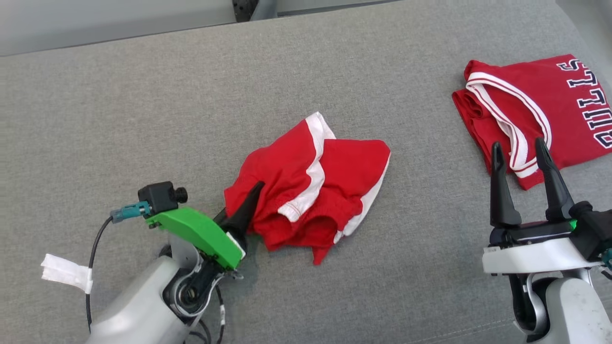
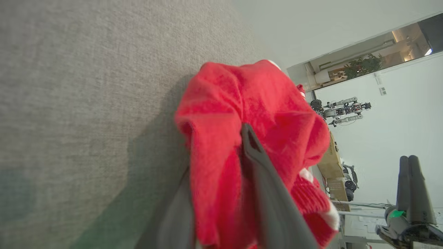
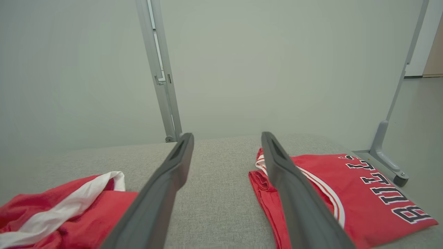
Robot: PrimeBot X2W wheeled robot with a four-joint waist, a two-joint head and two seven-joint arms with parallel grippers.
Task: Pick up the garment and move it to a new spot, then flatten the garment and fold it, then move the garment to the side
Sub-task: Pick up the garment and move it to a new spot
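Left of the folded jersey [image 1: 535, 110], well apart from it on the grey cushion [image 1: 143, 95]: the garment [image 1: 311, 191], red shorts with white side stripes, bunched in a loose heap, not spread. At the heap's edge farthest from the jersey, the left gripper [image 1: 248, 200], low and tilted in, with one dark finger over the cloth and the other tucked beneath. From the left wrist: a thick red fold between the two fingers [image 2: 266, 186]. Cannot tell whether pinched firm or slackening. Just at the near edge of the jersey, the right gripper [image 1: 519, 143], spread wide, nothing between the fingers, tips toward the striped trim, seemingly clear of the cloth.

Judged step: the move to a new spot, at or close to set-down, given a heap resting on open cushion left of the jersey. Flattening, folding and the shift aside not yet done.

Next move, as a guess: let go cleanly of whatever hold is left, back out without dragging the fold, then find the waistband or two corners and draw them apart to spread the shorts flat. Calls for both arms, with the right one brought across from the jersey to the heap's nearer edge. Worth staying off the jersey so as not to disturb its fold.
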